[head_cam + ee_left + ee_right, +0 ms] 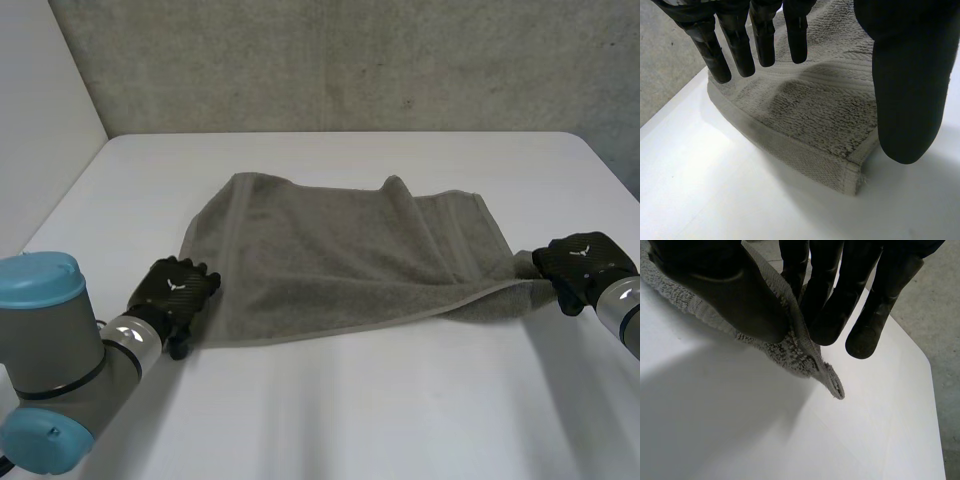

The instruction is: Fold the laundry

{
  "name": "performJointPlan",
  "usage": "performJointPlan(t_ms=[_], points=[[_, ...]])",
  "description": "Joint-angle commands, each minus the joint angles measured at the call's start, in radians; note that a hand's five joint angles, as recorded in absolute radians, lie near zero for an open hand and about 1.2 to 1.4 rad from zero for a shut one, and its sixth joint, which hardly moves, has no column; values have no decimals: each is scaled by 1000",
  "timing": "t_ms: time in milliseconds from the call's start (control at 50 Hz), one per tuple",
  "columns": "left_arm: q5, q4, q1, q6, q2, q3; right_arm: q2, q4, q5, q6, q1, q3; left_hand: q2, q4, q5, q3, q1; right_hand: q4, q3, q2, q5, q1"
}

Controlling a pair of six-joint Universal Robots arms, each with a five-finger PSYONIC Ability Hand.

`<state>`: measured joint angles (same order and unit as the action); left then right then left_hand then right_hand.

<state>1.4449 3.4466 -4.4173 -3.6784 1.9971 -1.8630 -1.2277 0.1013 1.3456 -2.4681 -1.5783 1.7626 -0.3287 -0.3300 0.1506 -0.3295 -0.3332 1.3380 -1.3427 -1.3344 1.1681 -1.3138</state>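
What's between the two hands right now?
In the head view, just the grey towel, spread on the table from the left hand at one near corner to the right hand pinching the other.

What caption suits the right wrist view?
Right hand pinches a corner of the grey towel over the white table.

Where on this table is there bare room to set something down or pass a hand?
Bare table runs broad along the near side, between the towel and the near table edge, and in a narrower strip between its far edge and the wall. The middle is crowded: towel, left hand at its near left corner, right hand pinching its right corner.
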Motion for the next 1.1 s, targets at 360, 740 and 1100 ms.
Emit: performJointPlan(t_ms=[360, 740, 1100], points=[[6, 86, -1, 0, 88, 61, 5, 0, 0, 0, -2, 1, -67, -66, 70, -66, -62, 58, -54, -62, 54, -82], [5, 161, -1, 12, 106, 120, 7, 0, 0, 1, -2, 1, -398, -397, 401, -397, -393, 58, -54, -62, 54, -82], [-4, 154, -30, 0, 62, 18, 11, 0, 0, 5, -2, 1, -983, -982, 986, -982, -978, 58, -54, -62, 54, -82]])
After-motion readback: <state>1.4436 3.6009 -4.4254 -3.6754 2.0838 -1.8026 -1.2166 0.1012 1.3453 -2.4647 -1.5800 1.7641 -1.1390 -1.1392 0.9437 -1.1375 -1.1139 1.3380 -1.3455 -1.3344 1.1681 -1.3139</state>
